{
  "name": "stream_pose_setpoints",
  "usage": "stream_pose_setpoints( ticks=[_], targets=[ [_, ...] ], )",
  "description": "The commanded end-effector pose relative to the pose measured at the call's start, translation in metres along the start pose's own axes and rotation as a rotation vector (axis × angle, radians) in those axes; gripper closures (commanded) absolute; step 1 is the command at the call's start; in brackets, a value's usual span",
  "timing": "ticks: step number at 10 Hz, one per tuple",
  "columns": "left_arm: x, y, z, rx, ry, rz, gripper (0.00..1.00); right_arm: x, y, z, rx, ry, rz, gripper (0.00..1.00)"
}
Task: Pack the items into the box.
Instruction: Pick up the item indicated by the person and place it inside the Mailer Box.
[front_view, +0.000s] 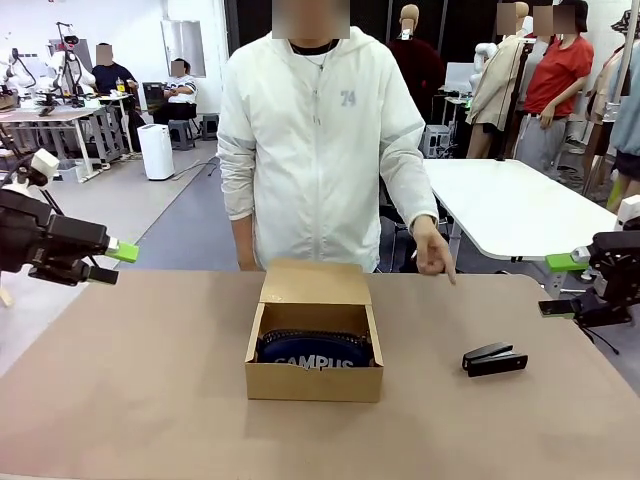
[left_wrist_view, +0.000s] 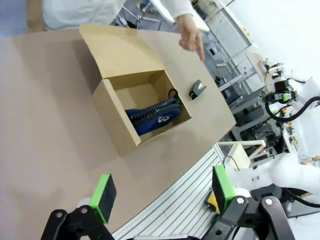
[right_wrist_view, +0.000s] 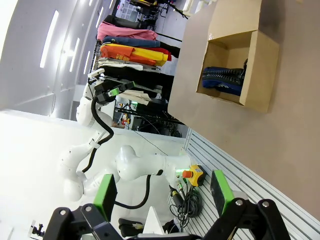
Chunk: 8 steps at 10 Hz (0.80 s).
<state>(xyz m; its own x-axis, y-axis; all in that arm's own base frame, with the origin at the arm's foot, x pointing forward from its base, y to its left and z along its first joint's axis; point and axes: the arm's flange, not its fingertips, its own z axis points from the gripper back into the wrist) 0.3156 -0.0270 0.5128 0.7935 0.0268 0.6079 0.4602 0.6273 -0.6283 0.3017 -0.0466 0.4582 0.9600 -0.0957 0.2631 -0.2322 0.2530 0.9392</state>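
**Worktop (front_view: 130, 400):** brown surface, shared with a person standing at the far side.

**Cardboard box (front_view: 314, 384):** sits at the centre of the worktop. Its hinged flap lid is open and tilts back toward the person.

**Pencil pouch (front_view: 315, 352):** navy blue, lying inside the box with its zipper along the far side. The white lettering reads "CAMPUS"; the box's front wall cuts off its lower edge.

**Stapler (front_view: 494, 359):** black and closed. It lies flat on the worktop outside the box, to the robot's right, apart from the box wall.

**Person's hand (front_view: 433, 250):** index finger points down at the worktop, beyond the stapler. The white jacket bears "74" on the chest.

**Left gripper (front_view: 115, 263):** held above the worktop's left edge, well apart from the box. Jaws are spread wide and hold nothing.

**Right gripper (front_view: 558, 285):** held above the right edge, near the stapler but clear of it. Jaws are wide and empty.
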Motion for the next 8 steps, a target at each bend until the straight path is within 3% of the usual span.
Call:
stream_pose_setpoints(
  ticks=[1, 3, 5, 7, 8],
  targets=[
    [0.021, -0.006, -0.002, -0.019, 0.005, -0.03, 0.0, 0.001, 0.003, 0.002, 0.006, 0.006, -0.002, 0.0],
    [0.021, -0.006, -0.002, -0.019, 0.005, -0.03, 0.0, 0.0, 0.0, 0.0, 0.0, 0.0, 0.0, 0.0],
    [0.021, -0.006, -0.002, -0.019, 0.005, -0.03, 0.0, 0.065, 0.007, -0.049, -0.582, 0.273, -0.1, 0.0],
    [0.021, -0.006, -0.002, -0.019, 0.005, -0.03, 0.0, 0.114, 0.004, -0.083, -1.115, 0.304, -0.106, 0.0],
    [0.021, -0.006, -0.002, -0.019, 0.005, -0.03, 0.0, 0.129, -0.005, -0.096, -1.285, 0.371, -0.079, 0.0]
  ],
)
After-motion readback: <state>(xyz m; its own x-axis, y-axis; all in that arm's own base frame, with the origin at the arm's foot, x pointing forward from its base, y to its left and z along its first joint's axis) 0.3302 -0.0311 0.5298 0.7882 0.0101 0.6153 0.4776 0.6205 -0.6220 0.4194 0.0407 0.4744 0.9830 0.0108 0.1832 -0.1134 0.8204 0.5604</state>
